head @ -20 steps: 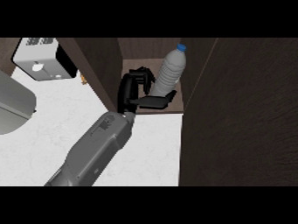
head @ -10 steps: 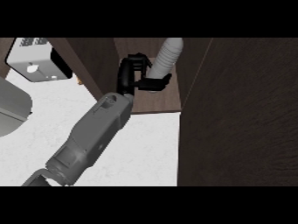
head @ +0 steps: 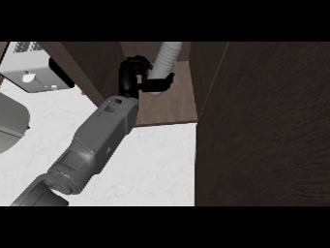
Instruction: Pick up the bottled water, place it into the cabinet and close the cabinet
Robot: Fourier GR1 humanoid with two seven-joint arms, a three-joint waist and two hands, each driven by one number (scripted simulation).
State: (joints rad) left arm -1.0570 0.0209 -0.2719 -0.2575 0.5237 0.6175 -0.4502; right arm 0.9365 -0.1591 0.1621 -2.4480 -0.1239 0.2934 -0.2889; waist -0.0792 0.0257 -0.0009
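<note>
My left hand is clamped around the bottled water, holding it over the cabinet shelf so I can set it inside.

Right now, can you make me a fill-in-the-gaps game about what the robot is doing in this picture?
1. The hand is curled round the bottled ____.
2. The bottle is tilted inside the open wooden ____.
3. The cabinet door stands ____.
4. The silver toaster sits to the ____ of the cabinet in the head view.

Missing words: water; cabinet; open; left
</note>
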